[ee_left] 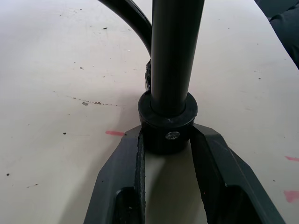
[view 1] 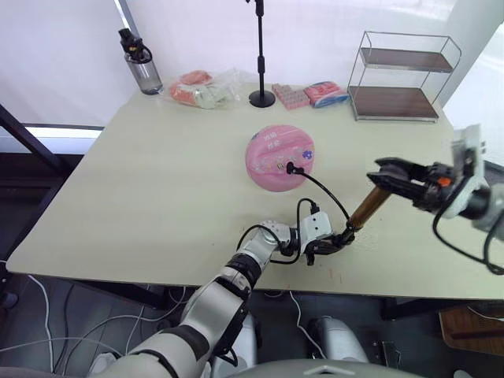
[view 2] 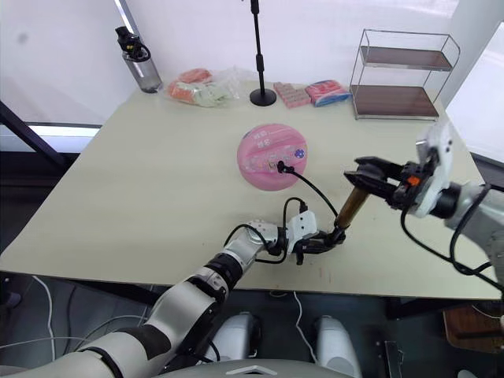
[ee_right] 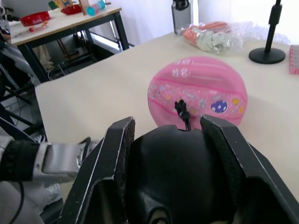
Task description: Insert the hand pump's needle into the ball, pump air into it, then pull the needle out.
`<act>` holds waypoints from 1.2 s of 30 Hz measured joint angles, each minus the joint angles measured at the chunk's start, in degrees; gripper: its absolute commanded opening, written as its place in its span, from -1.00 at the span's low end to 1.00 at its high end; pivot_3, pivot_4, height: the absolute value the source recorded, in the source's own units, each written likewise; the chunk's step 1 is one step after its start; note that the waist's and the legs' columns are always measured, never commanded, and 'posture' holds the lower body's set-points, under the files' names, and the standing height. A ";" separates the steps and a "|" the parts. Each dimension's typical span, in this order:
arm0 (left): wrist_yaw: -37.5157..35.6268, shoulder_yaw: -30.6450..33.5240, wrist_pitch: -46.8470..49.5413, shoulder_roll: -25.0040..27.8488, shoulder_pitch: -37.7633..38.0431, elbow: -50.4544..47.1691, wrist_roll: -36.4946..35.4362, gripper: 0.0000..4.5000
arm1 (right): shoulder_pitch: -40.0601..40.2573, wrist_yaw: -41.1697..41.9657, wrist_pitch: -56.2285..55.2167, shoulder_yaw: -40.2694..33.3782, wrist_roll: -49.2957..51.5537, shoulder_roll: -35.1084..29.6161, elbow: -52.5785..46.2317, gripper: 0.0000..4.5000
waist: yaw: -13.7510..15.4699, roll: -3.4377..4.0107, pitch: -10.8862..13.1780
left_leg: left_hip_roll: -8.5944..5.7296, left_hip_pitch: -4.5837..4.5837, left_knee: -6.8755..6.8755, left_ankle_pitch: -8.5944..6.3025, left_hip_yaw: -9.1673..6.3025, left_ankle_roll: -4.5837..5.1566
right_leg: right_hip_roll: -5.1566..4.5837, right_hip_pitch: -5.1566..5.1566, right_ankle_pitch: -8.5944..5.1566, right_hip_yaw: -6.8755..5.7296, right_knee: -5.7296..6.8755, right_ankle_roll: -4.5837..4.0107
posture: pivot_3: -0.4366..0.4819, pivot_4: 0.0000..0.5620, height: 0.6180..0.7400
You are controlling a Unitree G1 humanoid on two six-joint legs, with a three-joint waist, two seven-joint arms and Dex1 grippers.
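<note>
Hand pump [view 1: 367, 206]: left gripper [view 1: 331, 242] clamps base, right gripper [view 1: 383, 175] clamps handle.

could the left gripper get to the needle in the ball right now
Probably not as things stand: the left gripper is shut on the hand pump's base at the table's near edge, so it would have to let go first.

The needle's pin is hidden inside the ball [ee_right: 196, 91]; the hand pump's [view 1: 368, 207] handle is covered by the right claw [view 1: 378, 172].

water bottle [view 1: 140, 64], snack bags [view 1: 201, 89], microphone stand [view 1: 261, 55], pink packets [view 1: 310, 94] and 2-tier shelf [view 1: 402, 75] line the table's [view 1: 142, 189] far edge.
</note>
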 measured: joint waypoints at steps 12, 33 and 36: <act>0.17 -0.05 0.18 0.07 -0.02 0.43 0.47 -0.54 | 7.04 3.33 -17.66 8.23 -13.82 6.69 4.34 -0.21 | 0.01 -0.15 -0.47 | 0.06 0.10 -0.04 -0.01 -0.01 -0.01 | 0.07 0.04 -0.03 0.00 0.00 -0.05 | -0.05 -0.47 0.86; -0.72 0.00 -0.56 -0.73 -0.57 0.06 0.30 -0.54 | -10.27 4.44 13.37 -7.95 12.71 -13.36 1.15 -0.21 | 0.23 0.37 0.47 | -0.14 -0.25 -0.06 0.00 0.01 0.00 | -0.29 -0.10 -0.04 -0.05 -0.02 -0.03 | -0.05 -0.47 0.86; -0.71 0.02 -0.71 -0.68 -0.56 0.05 0.30 -0.54 | -14.39 3.14 15.81 -9.30 15.70 -14.28 2.42 -0.21 | 0.18 0.43 0.51 | -0.14 -0.25 -0.06 0.00 0.03 0.01 | -0.31 -0.11 -0.03 -0.04 -0.02 -0.04 | -0.05 -0.47 0.86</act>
